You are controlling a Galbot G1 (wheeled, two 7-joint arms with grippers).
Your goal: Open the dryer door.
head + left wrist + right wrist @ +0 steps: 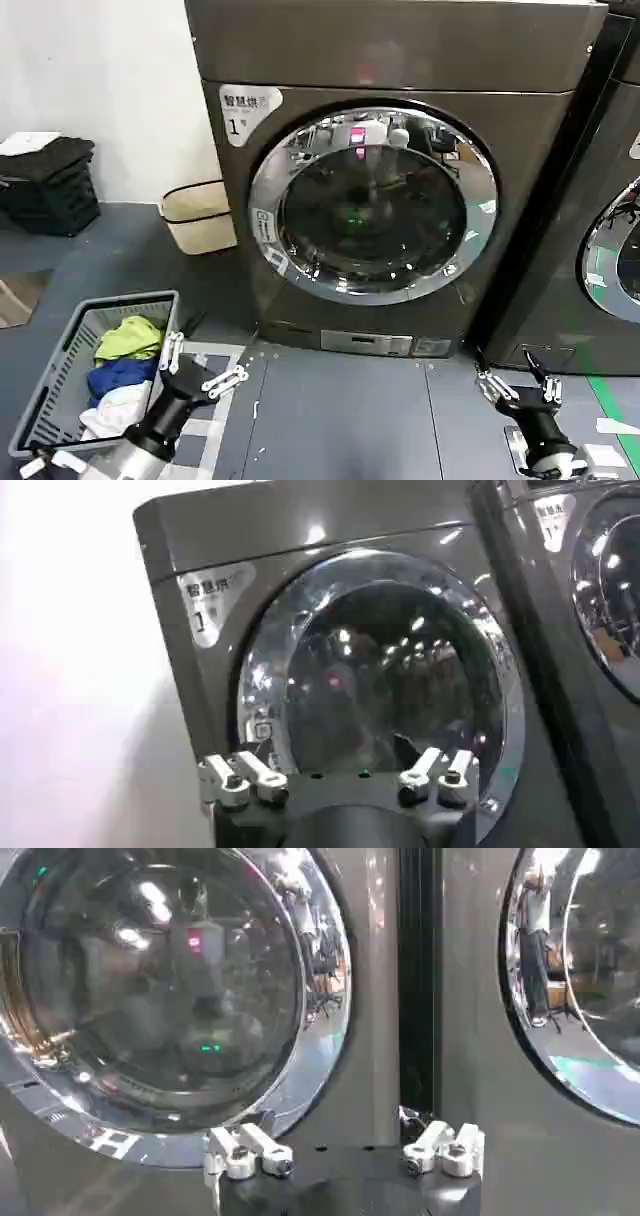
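The dryer door (373, 203) is a round porthole with a wide chrome ring and dark glass, set flush and closed in the grey-brown machine marked "1". It also faces the left wrist camera (380, 690) and the right wrist camera (165, 988). My left gripper (196, 365) hangs low at the left, over the floor beside the basket, fingers spread open and empty (340, 780). My right gripper (518, 382) sits low at the right, below the gap between the two machines, open and empty (345, 1151). Both are well short of the door.
A grey laundry basket (60, 365) with green, blue and white clothes stands on the floor at the left. A beige bin (197, 215) stands against the wall beside the dryer. A darker neighbouring machine (600, 250) with its own chrome door stands at the right. Black crates (50, 185) sit far left.
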